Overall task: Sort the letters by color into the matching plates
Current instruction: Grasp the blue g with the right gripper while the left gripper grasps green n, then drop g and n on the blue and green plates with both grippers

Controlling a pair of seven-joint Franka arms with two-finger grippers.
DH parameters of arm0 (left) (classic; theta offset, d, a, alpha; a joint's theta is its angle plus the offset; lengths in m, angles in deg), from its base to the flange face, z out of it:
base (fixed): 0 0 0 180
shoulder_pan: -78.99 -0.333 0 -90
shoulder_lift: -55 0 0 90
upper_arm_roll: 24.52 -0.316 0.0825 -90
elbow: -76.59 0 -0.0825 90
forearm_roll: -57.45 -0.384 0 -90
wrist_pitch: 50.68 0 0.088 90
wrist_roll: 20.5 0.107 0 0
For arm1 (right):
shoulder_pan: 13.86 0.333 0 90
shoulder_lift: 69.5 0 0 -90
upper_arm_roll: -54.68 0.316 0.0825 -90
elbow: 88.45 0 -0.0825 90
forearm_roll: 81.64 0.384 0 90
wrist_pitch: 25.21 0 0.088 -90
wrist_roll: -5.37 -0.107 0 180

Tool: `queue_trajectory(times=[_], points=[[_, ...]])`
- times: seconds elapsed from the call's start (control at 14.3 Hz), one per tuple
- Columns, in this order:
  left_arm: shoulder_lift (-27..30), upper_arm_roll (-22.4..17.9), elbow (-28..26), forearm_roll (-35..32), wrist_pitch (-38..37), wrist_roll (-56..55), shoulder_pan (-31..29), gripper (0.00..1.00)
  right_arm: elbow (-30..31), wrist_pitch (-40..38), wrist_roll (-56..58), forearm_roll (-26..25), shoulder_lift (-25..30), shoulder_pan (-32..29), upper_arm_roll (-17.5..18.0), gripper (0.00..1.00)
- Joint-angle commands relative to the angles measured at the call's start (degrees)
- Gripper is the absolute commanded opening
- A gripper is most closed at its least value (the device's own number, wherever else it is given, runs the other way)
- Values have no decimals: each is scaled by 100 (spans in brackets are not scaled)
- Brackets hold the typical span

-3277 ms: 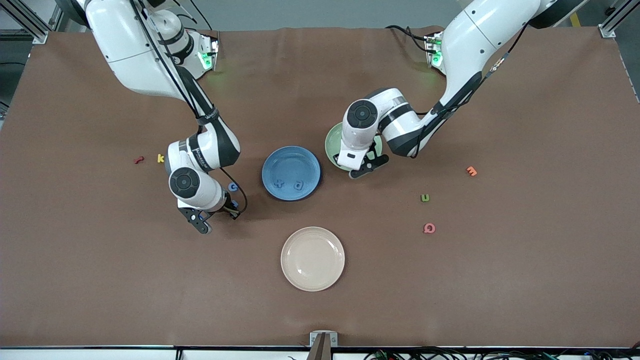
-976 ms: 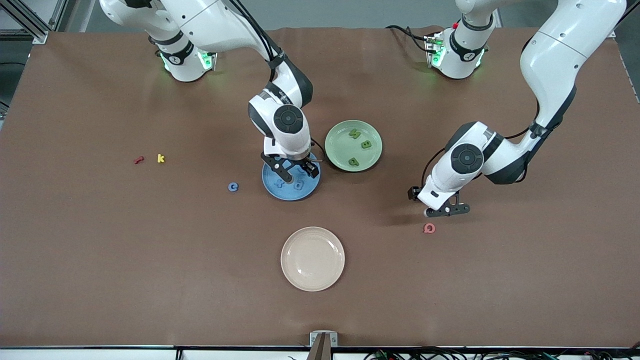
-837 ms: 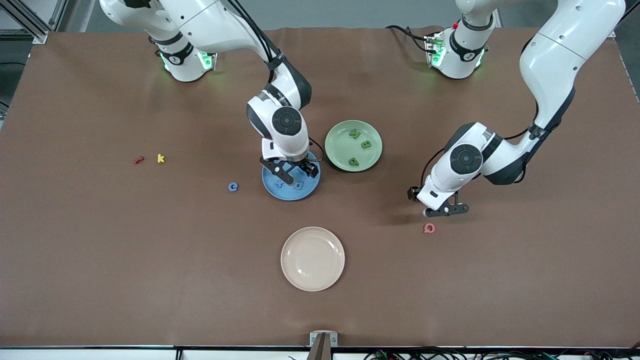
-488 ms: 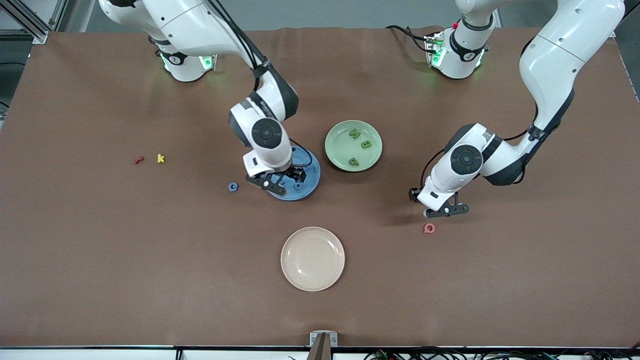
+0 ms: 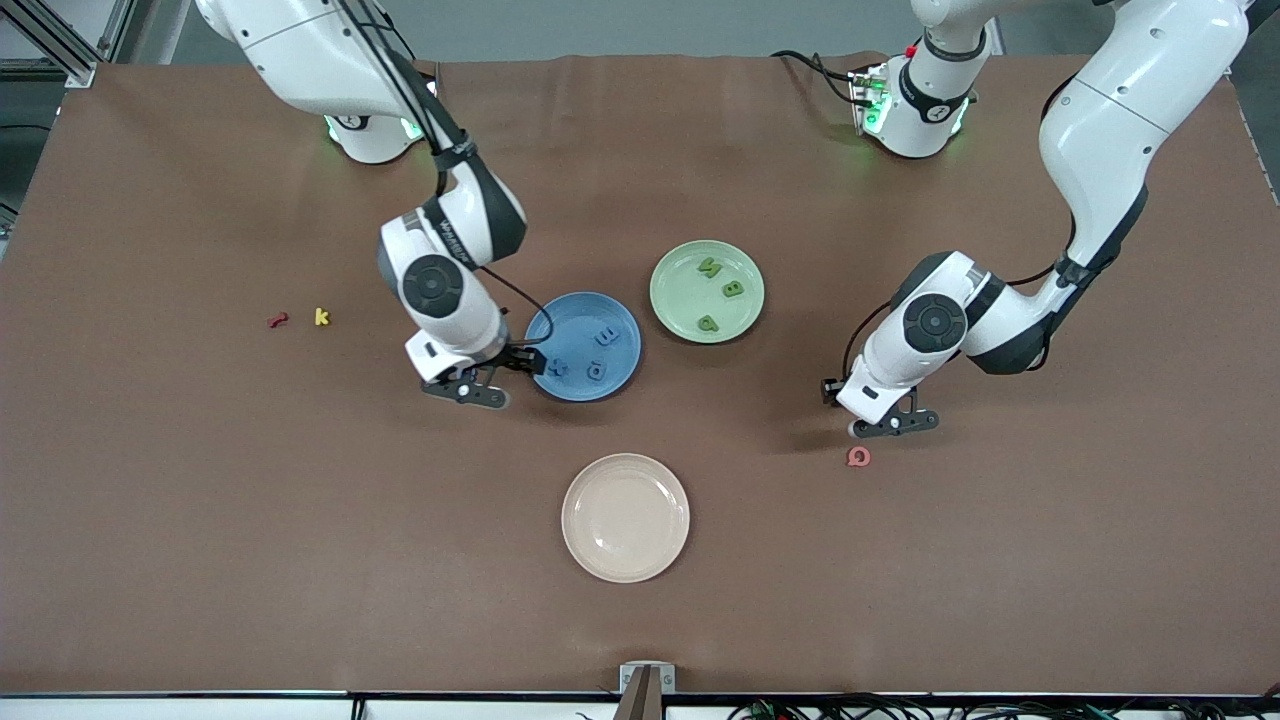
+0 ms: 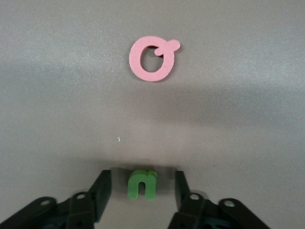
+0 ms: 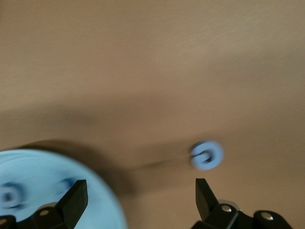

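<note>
Green foam, the small letter (image 6: 142, 184) shaped like a "u", lies flat on the brown worktop (image 5: 200, 520) between the two black fingers of the left end effector (image 6: 143, 191), which are narrowing toward it with gaps either side, not yet pinching. A pink foam "Q" (image 5: 859, 457) lies just beside it. The pale green round plate (image 5: 680, 300) holds three green letters, so this looks like the fourth. The right end effector (image 5: 478, 383), fingers spread and empty, has swung off the solid blue round plate (image 5: 575, 385), which holds three blue letters, and now hangs low over the bare worktop beside it, where the right wrist view shows the last blue foam "c" (image 7: 207, 155). A cream plate (image 5: 626, 517) sits empty toward the worktop's camera-side edge.
</note>
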Motion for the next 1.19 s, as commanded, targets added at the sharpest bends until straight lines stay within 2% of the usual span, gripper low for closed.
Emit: queue_trajectory(times=[0.0,0.14,0.35,0.49,0.91,1.12], points=[[-29,14,-29,-166,83,-139,-20,50,479,331,564,-214,243,-466,87,100],[-46,14,-20,-158,83,-139,-20,39,540,506,636,-696,226,-765,87,100],[-55,5,-20,-166,83,-269,-20,25,830,1086,636,-769,164,-810,96,100],[-46,5,-20,-158,83,-350,-20,19,927,1254,627,-769,112,-802,96,100],[199,40,-46,-140,-100,-393,-20,18,962,1228,539,-725,103,-626,131,99],[445,513,-3,-52,-749,-814,-20,18,954,1255,539,-725,-3,-617,131,98]])
